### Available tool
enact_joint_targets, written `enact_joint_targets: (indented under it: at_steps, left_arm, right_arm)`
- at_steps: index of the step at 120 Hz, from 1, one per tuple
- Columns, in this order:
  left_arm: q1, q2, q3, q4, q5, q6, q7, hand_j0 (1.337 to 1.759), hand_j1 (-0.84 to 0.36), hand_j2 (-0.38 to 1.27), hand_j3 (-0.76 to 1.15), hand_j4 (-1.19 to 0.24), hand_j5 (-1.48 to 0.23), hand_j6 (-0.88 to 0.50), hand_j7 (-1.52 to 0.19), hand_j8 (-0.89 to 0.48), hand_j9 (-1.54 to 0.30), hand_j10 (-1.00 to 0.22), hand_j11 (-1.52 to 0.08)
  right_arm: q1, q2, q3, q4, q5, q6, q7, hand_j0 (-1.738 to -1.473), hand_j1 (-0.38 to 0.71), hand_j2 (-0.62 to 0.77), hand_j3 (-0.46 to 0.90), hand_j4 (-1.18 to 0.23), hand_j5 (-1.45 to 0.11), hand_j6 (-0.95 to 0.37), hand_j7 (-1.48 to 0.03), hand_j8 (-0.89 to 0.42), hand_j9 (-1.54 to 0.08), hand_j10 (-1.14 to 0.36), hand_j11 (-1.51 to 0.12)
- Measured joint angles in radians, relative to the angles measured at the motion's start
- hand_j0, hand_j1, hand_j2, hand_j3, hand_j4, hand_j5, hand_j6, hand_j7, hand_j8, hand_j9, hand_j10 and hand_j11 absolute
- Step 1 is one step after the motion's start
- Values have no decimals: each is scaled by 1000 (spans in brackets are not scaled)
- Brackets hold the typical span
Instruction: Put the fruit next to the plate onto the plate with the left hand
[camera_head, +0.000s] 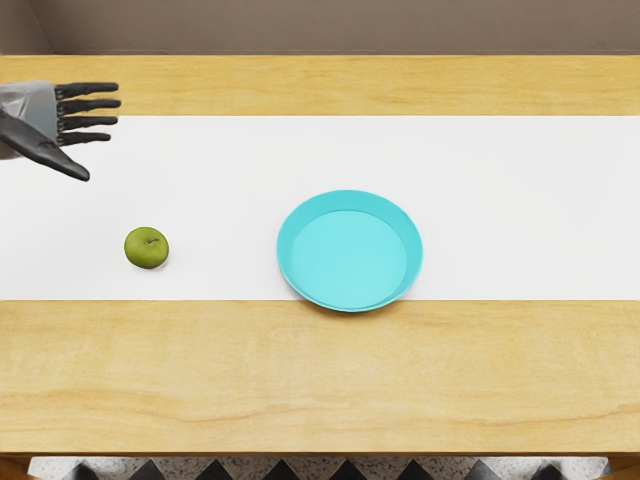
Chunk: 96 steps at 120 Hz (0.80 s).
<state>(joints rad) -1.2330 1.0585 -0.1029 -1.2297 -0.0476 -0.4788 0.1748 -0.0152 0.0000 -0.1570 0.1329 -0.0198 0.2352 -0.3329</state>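
Wide wooden table (320, 370) fills the frame, and across its middle a broad white strip (500, 200) runs from edge to edge. On that strip, just right of centre, sits the turquoise plate (348, 258), round and shallow, its lower rim reaching past the strip's lower border. Up in the upper left corner, the left hand (55, 120) comes in from the edge. Its dark fingers (95, 105) are stretched straight toward the right and slightly spread, thumb angled down and right, gripping nothing. And the smallest player, the green apple (146, 248), lies on the strip at lower left, well left of the plate. It's below and a little right of the fingertips, well apart from them.
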Motion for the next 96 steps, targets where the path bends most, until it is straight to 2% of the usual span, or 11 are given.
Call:
enact_joint_targets:
  at_steps: [18,30,43,52,56,60,70,79,85,96]
  left_arm:
    - [0,-14,2,1,21,3,2,1658,339,2,0,-8,-11,-8,-11,-8,-11,-8,-11]
    - [0,-14,3,2,93,34,5,1658,340,2,0,-8,-11,-8,-11,-8,-11,-8,-11]
    - [2,-36,10,10,202,68,62,1658,340,2,0,-9,-11,-9,-11,-9,-11,-9,-11]
    - [-11,-50,33,23,259,80,85,1658,340,2,0,-10,-11,-10,-11,-10,-11,-10,-11]
    - [-70,-74,67,27,271,88,91,1658,340,2,0,-10,-11,-10,-11,-10,-11,-10,-11]
    - [-166,-115,136,29,265,106,94,1658,340,3,0,-10,-11,-10,-11,-10,-11,-10,-11]
    - [-415,-234,392,33,181,155,92,1658,339,2,0,-10,-12,-10,-12,-10,-12,-10,-12]
    - [-564,-314,616,33,80,181,84,1658,337,2,0,-11,-13,-11,-13,-11,-13,-10,-13]
    - [-627,-393,757,32,12,191,73,1658,336,3,0,-11,-15,-11,-15,-11,-15,-11,-14]
    - [-658,-535,954,30,-58,249,61,1658,327,4,0,-19,-25,-20,-25,-20,-25,-19,-24]
  right_arm:
    - [-8,0,0,0,0,0,0,-1658,-349,0,0,0,0,0,0,0,0,0,0]
    - [-10,0,0,-1,0,-1,0,-1658,-349,0,0,0,0,0,0,0,0,0,0]
    - [-10,0,0,-1,0,-2,0,-1658,-349,0,0,0,0,0,0,0,0,0,0]
    - [-11,0,1,-1,0,-2,0,-1658,-349,0,0,0,0,0,0,0,0,0,0]
    - [-11,0,1,-1,0,-2,0,-1658,-349,0,0,0,0,0,0,0,0,0,0]
    - [-11,0,1,-1,0,-2,0,-1658,-349,0,0,0,0,0,0,0,0,0,0]
    - [-11,0,1,-1,0,-2,0,-1658,-349,0,0,0,0,0,0,0,0,0,0]
    - [-11,0,1,-1,0,-3,0,-1658,-349,0,0,0,0,0,0,0,0,0,0]
    - [-11,0,1,-1,0,-2,0,-1658,-349,0,0,0,0,0,0,0,0,0,0]
    - [-11,0,0,-1,0,-2,0,-1658,-349,0,0,0,0,0,0,0,0,0,0]
